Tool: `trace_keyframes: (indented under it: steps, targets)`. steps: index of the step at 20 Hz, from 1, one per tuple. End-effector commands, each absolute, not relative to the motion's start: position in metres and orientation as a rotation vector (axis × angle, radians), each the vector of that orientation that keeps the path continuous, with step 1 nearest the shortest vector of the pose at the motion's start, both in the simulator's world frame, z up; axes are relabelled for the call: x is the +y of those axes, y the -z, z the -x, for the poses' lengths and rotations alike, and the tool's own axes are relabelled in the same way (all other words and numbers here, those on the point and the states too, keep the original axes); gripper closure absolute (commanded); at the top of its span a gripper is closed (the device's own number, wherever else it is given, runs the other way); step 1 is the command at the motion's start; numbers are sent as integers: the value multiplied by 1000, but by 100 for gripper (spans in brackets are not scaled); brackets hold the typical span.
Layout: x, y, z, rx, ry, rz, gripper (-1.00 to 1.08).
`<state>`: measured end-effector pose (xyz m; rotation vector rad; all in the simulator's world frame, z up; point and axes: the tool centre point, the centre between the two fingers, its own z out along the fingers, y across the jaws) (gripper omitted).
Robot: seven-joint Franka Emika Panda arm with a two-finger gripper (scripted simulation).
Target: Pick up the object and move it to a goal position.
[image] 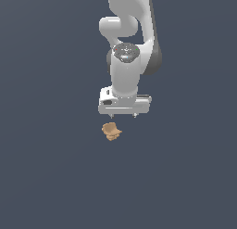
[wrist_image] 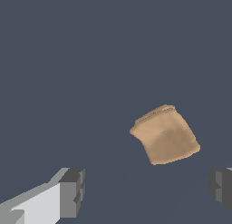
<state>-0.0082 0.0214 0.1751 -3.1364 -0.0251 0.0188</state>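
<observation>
The object (image: 111, 131) is a small tan-orange lumpy thing with folded lobes, lying on the dark grey floor. It also shows in the wrist view (wrist_image: 165, 134) as a ridged tan block. My gripper (image: 123, 116) hangs from the white arm just beyond the object and slightly toward the exterior view's right, with only its short fingertips (image: 134, 115) showing under the white head. In the wrist view my gripper (wrist_image: 147, 191) is open, its two dark pads (wrist_image: 72, 191) wide apart, holding nothing. The object lies apart from the pads, not between them.
A plain dark grey floor (image: 46, 177) fills both views. The white arm (image: 132, 19) rises from the gripper head toward the top of the exterior view. No other objects show.
</observation>
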Motion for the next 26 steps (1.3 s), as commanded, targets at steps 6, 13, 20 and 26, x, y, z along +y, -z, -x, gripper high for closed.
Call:
trace_keyframes:
  steps: [6, 13, 20, 26]
  targets:
    - [25, -180, 7, -55, -9, 3133, -92]
    - [33, -193, 4, -102, 13, 3126, -92]
    - [30, -190, 4, -120, 11, 3127, -92]
    - [23, -180, 2, -204, 11, 3126, -92]
